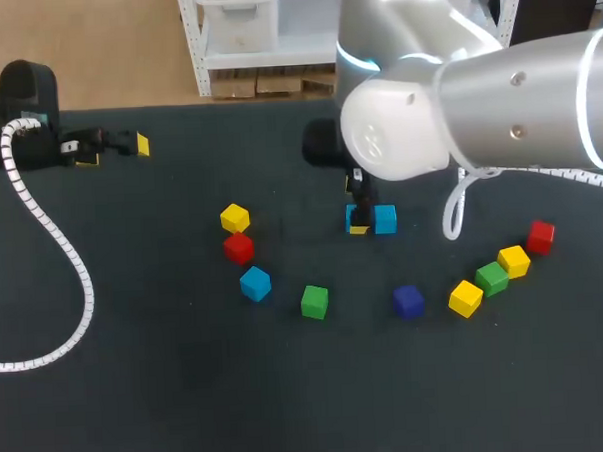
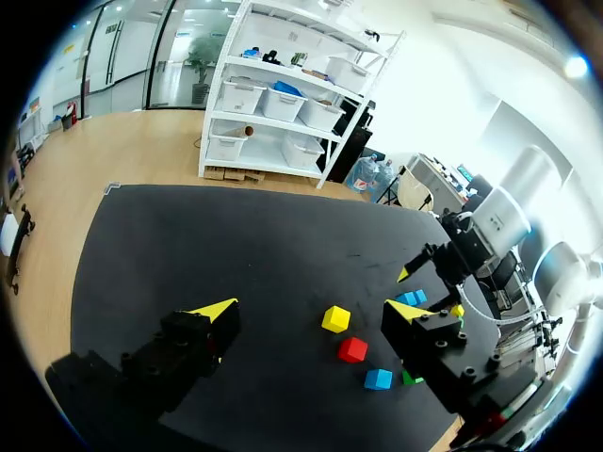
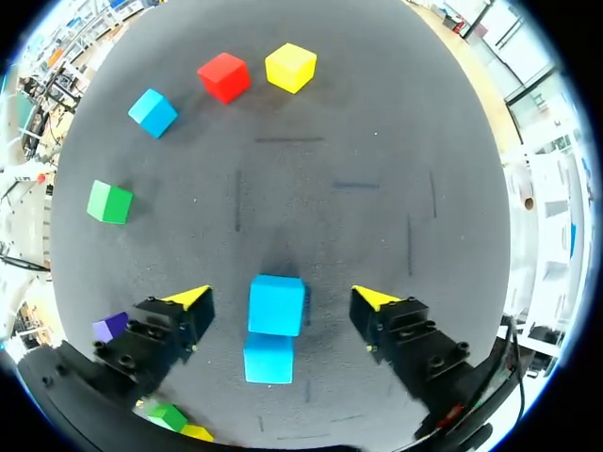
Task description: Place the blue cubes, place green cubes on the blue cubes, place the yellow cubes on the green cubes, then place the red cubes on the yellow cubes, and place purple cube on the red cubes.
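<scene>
Two light blue cubes lie side by side, touching, near the table's middle: one (image 1: pixel 385 219) shows fully, the other (image 1: pixel 350 215) is partly hidden by my right gripper (image 1: pixel 360 219). In the right wrist view the pair (image 3: pixel 277 304) (image 3: pixel 268 358) lies between the spread yellow fingertips (image 3: pixel 188 297), and neither tip touches a cube. My right gripper (image 3: pixel 281 298) is open. A third blue cube (image 1: pixel 255 283) lies nearer the front left. My left gripper (image 1: pixel 116 149) rests open and empty at the far left; in its own view the left gripper (image 2: pixel 311 309) stands wide.
Left of the pair sit a yellow cube (image 1: pixel 235 218) and a red cube (image 1: pixel 238 248). A green cube (image 1: pixel 315 301) and a purple cube (image 1: pixel 408 301) lie in front. At right, a yellow cube (image 1: pixel 466 299), green cube (image 1: pixel 492 278), yellow cube (image 1: pixel 514 261) and red cube (image 1: pixel 540 237) form an arc.
</scene>
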